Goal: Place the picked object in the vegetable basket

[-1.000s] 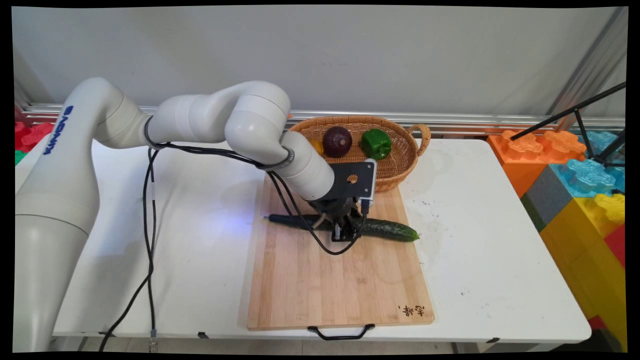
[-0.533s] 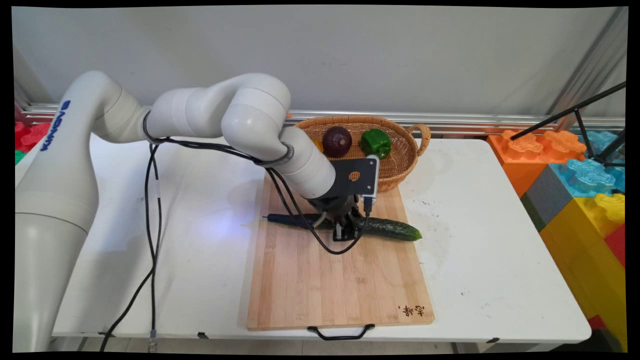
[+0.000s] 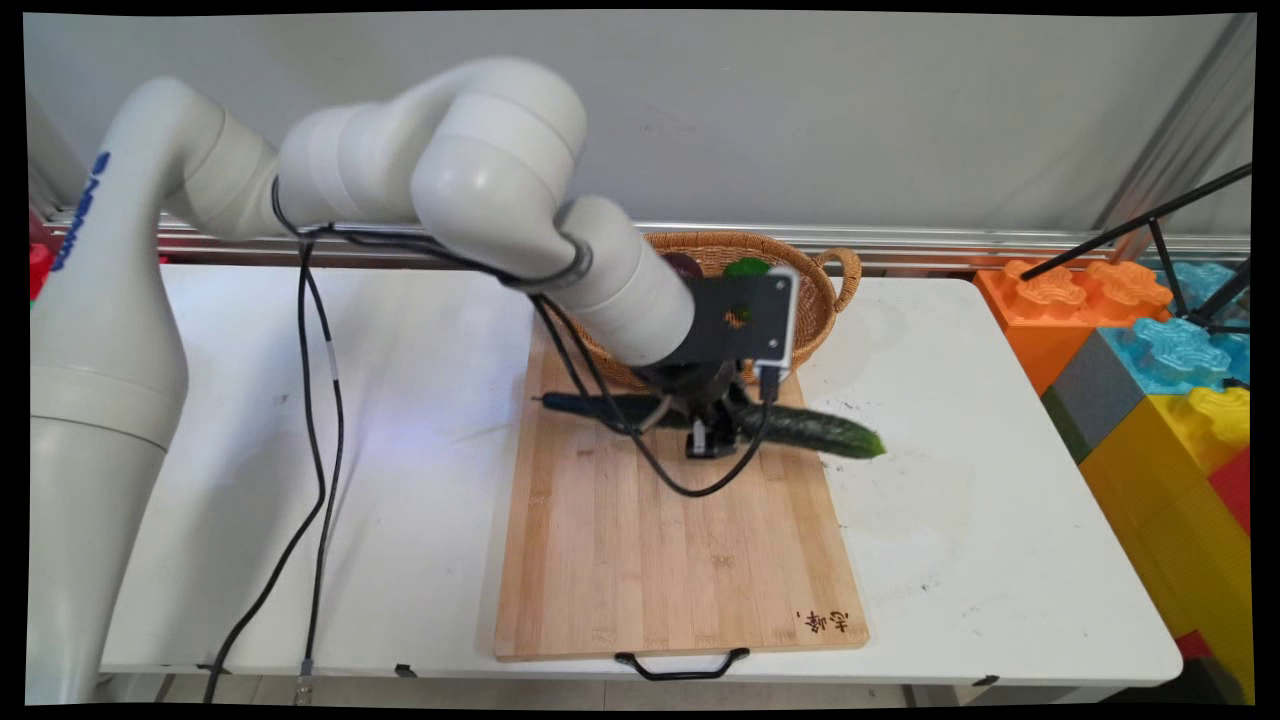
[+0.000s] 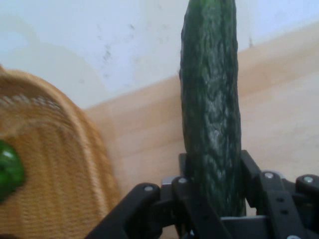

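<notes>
A long dark green cucumber [image 3: 810, 432] hangs level above the wooden cutting board [image 3: 660, 560], with my gripper [image 3: 706, 436] shut on its middle. Its right end reaches past the board's right edge, over the white table [image 3: 980, 520]. In the hand view the cucumber [image 4: 212, 119] runs straight up from between the black fingers [image 4: 251, 172], which press on both its sides. Just behind the hand stands a wicker basket [image 3: 815, 290] holding a green pepper [image 3: 748, 266] and a dark purple onion [image 3: 682, 264], both mostly hidden by the arm. The basket [image 4: 55, 174] and pepper [image 4: 9, 169] lie at the hand view's left.
Large coloured plastic blocks [image 3: 1150, 340] are stacked at the table's right end, with a black tripod leg [image 3: 1140, 225] above them. Black cables [image 3: 320, 420] hang from the arm over the table's left part. The board has a black handle [image 3: 682, 664] at its near edge.
The gripper has lifted the cucumber off the board and carried it almost straight up. The arm now covers most of the onion and pepper.
</notes>
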Motion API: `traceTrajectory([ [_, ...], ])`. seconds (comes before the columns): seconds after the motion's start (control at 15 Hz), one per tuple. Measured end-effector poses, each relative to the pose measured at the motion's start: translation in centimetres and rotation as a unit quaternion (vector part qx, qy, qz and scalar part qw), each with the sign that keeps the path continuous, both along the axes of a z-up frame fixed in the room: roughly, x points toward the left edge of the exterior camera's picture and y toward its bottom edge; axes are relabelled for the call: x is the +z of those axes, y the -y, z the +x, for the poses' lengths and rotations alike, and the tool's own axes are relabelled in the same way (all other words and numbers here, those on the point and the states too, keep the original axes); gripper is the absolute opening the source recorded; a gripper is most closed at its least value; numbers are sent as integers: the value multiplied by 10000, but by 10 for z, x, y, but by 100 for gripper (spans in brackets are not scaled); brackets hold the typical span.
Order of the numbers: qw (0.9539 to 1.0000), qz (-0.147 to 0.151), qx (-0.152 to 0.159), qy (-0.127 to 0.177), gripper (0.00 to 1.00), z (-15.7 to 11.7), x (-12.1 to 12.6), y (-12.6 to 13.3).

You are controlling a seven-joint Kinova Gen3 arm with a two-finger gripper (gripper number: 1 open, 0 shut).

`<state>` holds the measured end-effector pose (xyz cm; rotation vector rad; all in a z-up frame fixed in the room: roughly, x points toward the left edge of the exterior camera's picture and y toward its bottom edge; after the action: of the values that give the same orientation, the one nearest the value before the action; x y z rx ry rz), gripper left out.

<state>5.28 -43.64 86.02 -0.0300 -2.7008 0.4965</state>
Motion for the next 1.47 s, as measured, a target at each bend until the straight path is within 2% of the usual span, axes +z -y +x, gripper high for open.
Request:
traceTrajectory([
  [0.2,9987,-500,21,-45,0,-5,31,10],
  [0.33,9943,-1004,285,-211,0,9,48,44],
  [0.47,9923,-1122,411,-317,0,16,48,62],
  [0.6,9908,-1141,568,-453,0,25,42,80],
  [1.0,9875,-907,1001,-818,0,44,11,121],
  [1.47,9851,-495,1202,-1126,0,56,-25,150],
])
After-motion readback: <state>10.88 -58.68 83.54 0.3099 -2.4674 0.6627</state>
